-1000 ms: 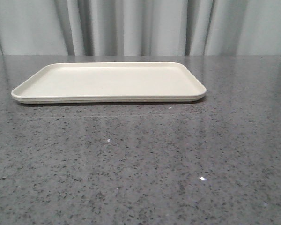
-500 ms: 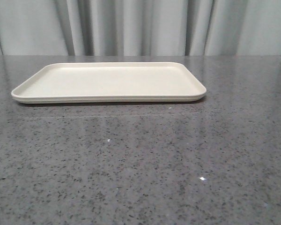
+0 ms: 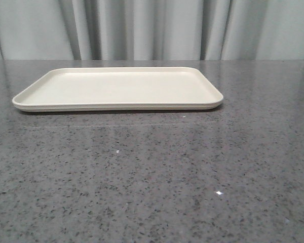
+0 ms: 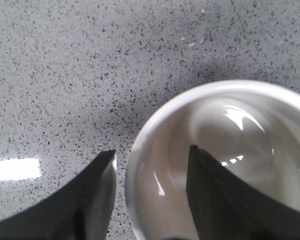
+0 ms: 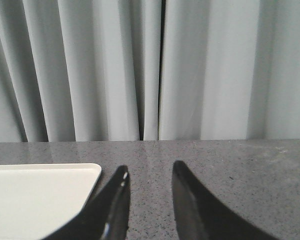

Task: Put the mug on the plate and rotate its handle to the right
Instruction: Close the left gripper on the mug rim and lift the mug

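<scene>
Left wrist view first: mug [image 4: 225, 160] upright on the desk [image 4: 65, 75], mouth up, long axis vertical; left jaws [image 4: 151, 172] spread and straddling the near rim wall, one finger outside, one down inside the bowl; not yet clenched on the wall, as far as can be told; handle hidden, so pointing direction unknown. Front view: plate [image 3: 116, 88] lying flat and bare, long axis across the desk; no mug or arm in sight there. Right wrist view: right jaws [image 5: 149, 187] parted, grasping nothing, just past the plate's right corner; left arm clearly nearer the mug; likely next a pinch on the rim, then a lift.
</scene>
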Tool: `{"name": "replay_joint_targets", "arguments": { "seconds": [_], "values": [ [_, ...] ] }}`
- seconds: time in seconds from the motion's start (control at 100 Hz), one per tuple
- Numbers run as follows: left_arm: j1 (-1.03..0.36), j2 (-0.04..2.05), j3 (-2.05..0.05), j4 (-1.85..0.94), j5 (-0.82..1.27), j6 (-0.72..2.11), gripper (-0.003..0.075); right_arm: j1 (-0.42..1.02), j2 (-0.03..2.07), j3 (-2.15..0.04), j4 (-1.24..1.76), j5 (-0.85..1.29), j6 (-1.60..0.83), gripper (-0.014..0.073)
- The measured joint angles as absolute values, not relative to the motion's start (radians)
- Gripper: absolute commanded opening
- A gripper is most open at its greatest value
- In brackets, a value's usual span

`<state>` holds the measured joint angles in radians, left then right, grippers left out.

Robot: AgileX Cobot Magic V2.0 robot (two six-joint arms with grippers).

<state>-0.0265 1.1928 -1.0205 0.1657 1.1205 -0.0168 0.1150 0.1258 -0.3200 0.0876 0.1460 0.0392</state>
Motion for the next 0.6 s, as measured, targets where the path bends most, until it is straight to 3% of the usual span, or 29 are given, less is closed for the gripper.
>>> {"name": "replay_joint_targets", "arguments": {
  "seconds": [0.3, 0.6],
  "values": [
    [-0.026, 1.193, -1.021, 0.167, 1.121, -0.017, 0.0326, 0.115, 0.126, -0.320, 0.088, 0.122, 0.039, 0.0238],
    [-0.026, 1.193, -0.996, 0.176, 1.113, -0.017, 0.0083, 0.115, 0.126, -0.320, 0.088, 0.120, 0.039, 0.0238]
  ]
}}
